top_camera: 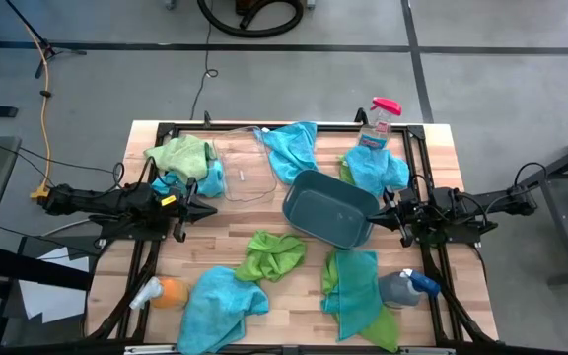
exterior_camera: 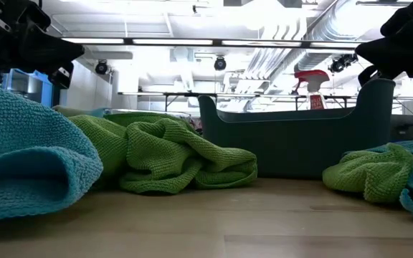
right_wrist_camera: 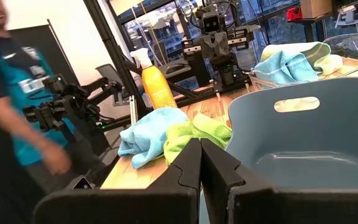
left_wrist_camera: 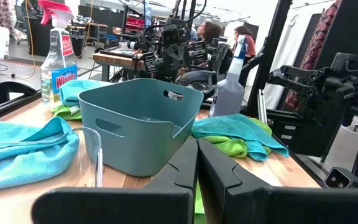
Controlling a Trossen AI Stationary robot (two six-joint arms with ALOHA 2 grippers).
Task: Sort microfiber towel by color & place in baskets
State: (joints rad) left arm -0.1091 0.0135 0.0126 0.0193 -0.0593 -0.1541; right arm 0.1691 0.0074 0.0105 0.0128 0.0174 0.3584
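A: What's on my desk [top_camera: 294, 222]?

B: I see the teal basket [top_camera: 329, 208] mid-desk, tilted, empty. The clear basket [top_camera: 242, 168] sits toward the back left, just beside a green towel [top_camera: 179, 154].

A: Towels?

B: Blue and green ones lie scattered around both baskets.

A: End effectors?

B: My left end effector [top_camera: 208, 208] hangs by the clear basket, fingers closed on nothing; the right end effector [top_camera: 375, 215] at the teal basket's rim, likewise closed and empty

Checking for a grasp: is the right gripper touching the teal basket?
Cannot tell. In the high view the right gripper sits at the teal basket's rim with no gap visible; the right wrist view shows shut fingers beside its wall.
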